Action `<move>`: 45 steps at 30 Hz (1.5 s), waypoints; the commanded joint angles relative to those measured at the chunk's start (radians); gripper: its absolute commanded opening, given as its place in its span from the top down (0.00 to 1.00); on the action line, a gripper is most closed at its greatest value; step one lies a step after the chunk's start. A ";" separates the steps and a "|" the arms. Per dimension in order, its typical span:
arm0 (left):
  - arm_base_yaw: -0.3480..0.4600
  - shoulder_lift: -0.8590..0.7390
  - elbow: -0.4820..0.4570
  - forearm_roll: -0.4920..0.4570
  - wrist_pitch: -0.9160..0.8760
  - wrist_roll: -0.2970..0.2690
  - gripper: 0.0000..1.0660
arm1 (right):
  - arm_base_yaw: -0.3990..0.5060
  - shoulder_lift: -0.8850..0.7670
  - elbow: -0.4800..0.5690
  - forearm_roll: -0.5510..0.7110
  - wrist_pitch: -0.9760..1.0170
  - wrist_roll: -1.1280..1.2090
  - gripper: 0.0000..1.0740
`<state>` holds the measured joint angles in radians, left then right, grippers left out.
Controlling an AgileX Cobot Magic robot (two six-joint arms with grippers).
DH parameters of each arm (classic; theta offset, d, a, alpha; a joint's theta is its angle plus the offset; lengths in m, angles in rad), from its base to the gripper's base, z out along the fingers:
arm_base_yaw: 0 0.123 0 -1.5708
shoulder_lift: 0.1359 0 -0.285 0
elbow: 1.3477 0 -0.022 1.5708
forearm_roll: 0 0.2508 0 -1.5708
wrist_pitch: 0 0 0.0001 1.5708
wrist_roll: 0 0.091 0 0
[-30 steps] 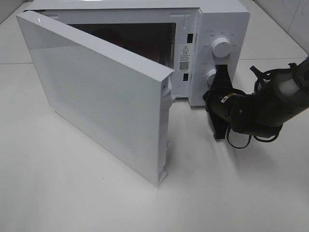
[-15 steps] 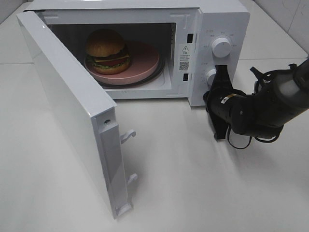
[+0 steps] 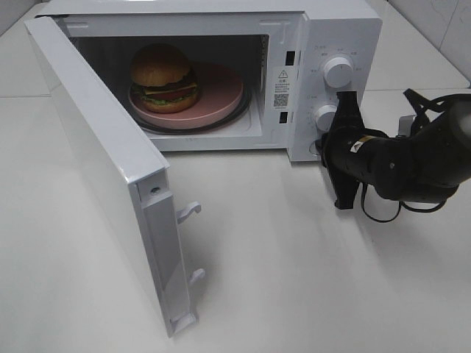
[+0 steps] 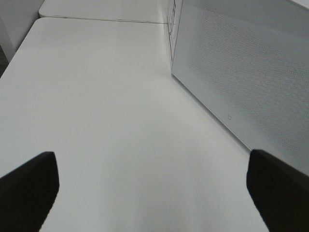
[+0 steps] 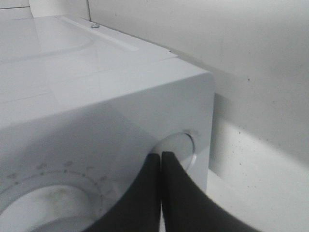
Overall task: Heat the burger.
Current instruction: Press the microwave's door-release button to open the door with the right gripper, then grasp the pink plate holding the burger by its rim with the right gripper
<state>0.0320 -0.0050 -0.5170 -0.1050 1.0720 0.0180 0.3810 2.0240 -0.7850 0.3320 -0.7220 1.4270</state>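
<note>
Seen only from the left wrist camera, the left pincer [image 4: 153, 186] has its two dark fingertips [image 4: 29, 186] spread wide with nothing between them. It is above the bare white table [image 4: 96, 96], and the perforated outer face of the microwave door [image 4: 251, 82] is close by.

In the high view the door [image 3: 103, 169] stands swung fully open, running from the oven's left corner toward 5 o'clock. Two white latch hooks [image 3: 189, 212] stick out of its free edge. The white microwave [image 3: 221, 15] fills the top of the view from 11 to 1 o'clock.

Inside its cavity the burger [image 3: 163, 77] sits upright on a pink plate [image 3: 221, 92], at about 9 o'clock on the plate. The plate rests on the turntable, whose dark ring [image 3: 243, 112] shows at the plate's front edge.

At 3 o'clock from the cavity is the control panel with a warning sticker [image 3: 280, 77], an upper knob [image 3: 338, 71] and a lower knob [image 3: 324, 117].

The right pincer [image 3: 346, 99] is at 3 o'clock of the lower knob, just beside it, with its black arm trailing off toward 4 o'clock. The right wrist view shows its fingertips [image 5: 149, 166] pressed together with nothing between them. They are in front of the edge of the lower knob, but whether they touch it cannot be told.
</note>
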 commanded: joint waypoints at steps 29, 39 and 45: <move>0.004 -0.003 0.000 -0.003 -0.002 -0.005 0.08 | -0.018 -0.465 0.101 -0.301 0.666 -0.751 1.00; 0.004 -0.003 0.000 -0.003 -0.002 -0.005 0.08 | -0.018 -0.543 0.089 -0.224 0.942 -1.030 1.00; 0.004 -0.003 0.000 -0.003 -0.002 -0.005 0.08 | -0.018 -0.550 0.045 -0.222 1.125 -1.111 1.00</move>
<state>0.0320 -0.0050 -0.5170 -0.1050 1.0720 0.0180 0.3690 1.4840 -0.7230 0.1060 0.3360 0.3580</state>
